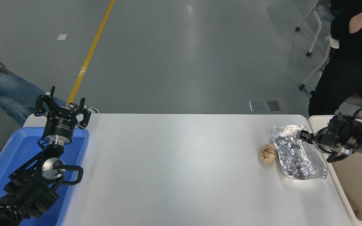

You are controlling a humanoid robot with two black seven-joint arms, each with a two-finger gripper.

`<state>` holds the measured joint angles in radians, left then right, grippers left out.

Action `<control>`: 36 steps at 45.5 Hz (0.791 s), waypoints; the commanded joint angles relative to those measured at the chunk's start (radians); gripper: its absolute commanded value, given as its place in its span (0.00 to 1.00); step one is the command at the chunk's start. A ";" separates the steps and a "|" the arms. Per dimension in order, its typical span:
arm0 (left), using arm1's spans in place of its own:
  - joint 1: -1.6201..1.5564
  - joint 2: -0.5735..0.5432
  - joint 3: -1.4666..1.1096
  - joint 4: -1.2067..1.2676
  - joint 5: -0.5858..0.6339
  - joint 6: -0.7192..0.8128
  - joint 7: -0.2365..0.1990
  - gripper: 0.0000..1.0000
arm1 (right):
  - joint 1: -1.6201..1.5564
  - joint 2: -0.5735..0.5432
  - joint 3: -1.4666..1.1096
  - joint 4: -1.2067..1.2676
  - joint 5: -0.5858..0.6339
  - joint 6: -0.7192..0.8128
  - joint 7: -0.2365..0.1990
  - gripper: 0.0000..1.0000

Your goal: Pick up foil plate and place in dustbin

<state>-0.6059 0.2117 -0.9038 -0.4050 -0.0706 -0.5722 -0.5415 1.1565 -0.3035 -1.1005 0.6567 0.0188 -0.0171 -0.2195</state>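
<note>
The foil plate (298, 158) is a shiny, crinkled silver tray lying on the white table (174, 169) near its right edge. The dustbin (353, 188) is a cream tub right of the plate, cut off by the picture's edge. My right gripper (295, 138) comes in low from the right across the dustbin's far corner. It sits over the plate's far end with its fingers apart and nothing in them. My left gripper (62, 105) is open and empty, parked level over the blue tray at the lower left.
A small crumpled tan paper ball (268, 153) lies against the plate's left side. A blue tray (17, 147) stands at the table's left end. A person in black (347, 53) sits beyond the far right corner, and legs in jeans (2, 91) show at the left.
</note>
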 commanded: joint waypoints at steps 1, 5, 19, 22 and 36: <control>0.000 0.000 -0.001 0.000 0.000 0.000 0.000 0.99 | -0.109 0.003 0.054 -0.066 0.000 -0.052 0.005 1.00; 0.000 0.000 0.000 0.000 0.000 0.000 0.000 0.99 | -0.127 0.009 0.070 -0.081 0.000 -0.058 0.005 1.00; 0.000 0.000 0.000 0.000 0.000 0.000 0.000 0.99 | -0.155 0.020 0.085 -0.097 0.000 -0.078 0.006 1.00; 0.000 0.000 -0.001 0.000 0.000 0.000 0.000 0.99 | -0.164 0.027 0.090 -0.103 0.000 -0.087 0.006 1.00; 0.000 0.000 -0.001 0.000 0.000 0.000 0.000 0.99 | -0.205 0.037 0.091 -0.120 0.000 -0.138 0.008 0.91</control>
<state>-0.6059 0.2117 -0.9043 -0.4050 -0.0705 -0.5722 -0.5415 0.9792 -0.2726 -1.0138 0.5484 0.0185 -0.1173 -0.2134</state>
